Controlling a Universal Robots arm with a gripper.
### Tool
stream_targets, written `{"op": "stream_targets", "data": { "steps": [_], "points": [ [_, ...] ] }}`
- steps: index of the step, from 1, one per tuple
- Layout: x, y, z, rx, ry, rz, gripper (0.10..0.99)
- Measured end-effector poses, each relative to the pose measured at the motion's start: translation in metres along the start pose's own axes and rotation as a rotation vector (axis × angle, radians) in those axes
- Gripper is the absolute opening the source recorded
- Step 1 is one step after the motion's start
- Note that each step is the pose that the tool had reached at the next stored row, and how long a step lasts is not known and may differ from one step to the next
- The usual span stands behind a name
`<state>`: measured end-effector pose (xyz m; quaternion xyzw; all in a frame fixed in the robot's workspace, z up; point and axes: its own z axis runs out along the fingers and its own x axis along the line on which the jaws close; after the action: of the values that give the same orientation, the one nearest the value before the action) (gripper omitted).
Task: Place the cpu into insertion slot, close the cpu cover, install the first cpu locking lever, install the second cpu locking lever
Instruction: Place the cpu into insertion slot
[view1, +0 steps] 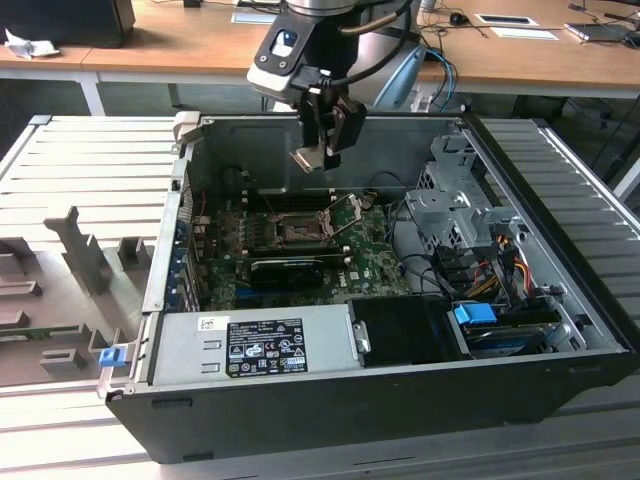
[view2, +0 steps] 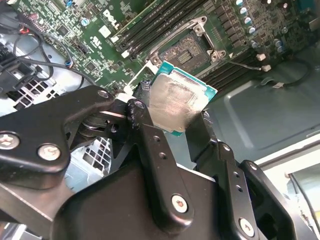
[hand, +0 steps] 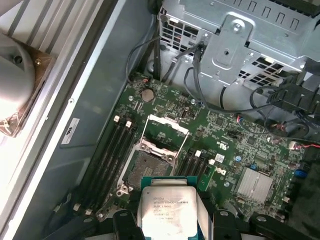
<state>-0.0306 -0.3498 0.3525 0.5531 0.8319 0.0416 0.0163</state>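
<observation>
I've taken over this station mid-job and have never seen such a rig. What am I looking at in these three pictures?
One robot arm works over an open computer case lying on its side. The exterior view looks on from off the arm. Both wrist views ride on the arm and look past its end effector at the green motherboard. The end effector is shut on the cpu, a flat square chip, held in the air above the board. Below is the insertion slot, bare, with the cpu cover swung open beside it. The chip is not yet seated.

Lab: open PC case, wooden desks behind.
</observation>
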Motion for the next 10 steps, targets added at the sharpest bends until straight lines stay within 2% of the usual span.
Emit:
{"op": "stream_targets", "data": {
  "steps": [8,10],
  "points": [
    [0.0000,0.0000,0.0003,-0.001,-0.0055,0.063,0.529],
    [0.0000,0.0000,0.0006,-0.002,-0.0081,0.093,0.529]
  ]
}}
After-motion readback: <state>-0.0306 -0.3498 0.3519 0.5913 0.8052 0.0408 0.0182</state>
